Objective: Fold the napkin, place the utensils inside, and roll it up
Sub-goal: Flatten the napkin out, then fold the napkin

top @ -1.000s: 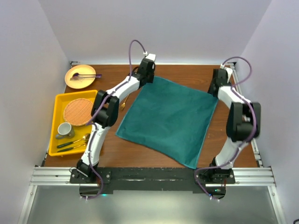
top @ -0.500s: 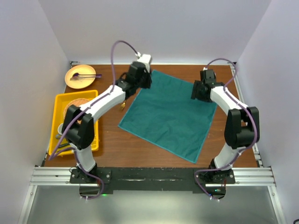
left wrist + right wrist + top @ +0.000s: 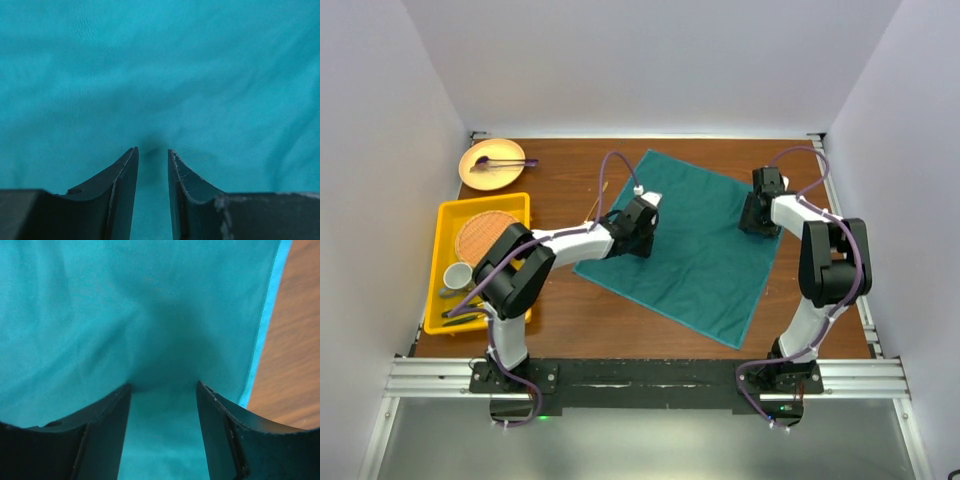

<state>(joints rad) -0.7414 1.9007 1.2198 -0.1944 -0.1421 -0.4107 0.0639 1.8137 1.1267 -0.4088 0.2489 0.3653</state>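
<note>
The teal napkin (image 3: 695,250) lies spread flat on the wooden table, turned like a diamond. My left gripper (image 3: 640,228) is low over its left part. In the left wrist view the gripper (image 3: 152,150) has its jaws a narrow gap apart, tips at the cloth (image 3: 160,75), with nothing between them. My right gripper (image 3: 760,212) is at the napkin's right side. In the right wrist view it (image 3: 162,385) is open wider, tips on the cloth (image 3: 125,305) near its edge. A thin gold utensil (image 3: 593,205) lies on the table just left of the napkin.
A yellow tray (image 3: 448,215) at the left holds a woven coaster (image 3: 485,238), a cup (image 3: 458,277) and more cutlery (image 3: 470,308). A tan plate (image 3: 492,163) with a purple-ended stick sits at the far left corner. White walls close in the table.
Both grippers have come away from the napkin's far corners, moved nearer and down onto the cloth. The napkin now lies flat, let go.
</note>
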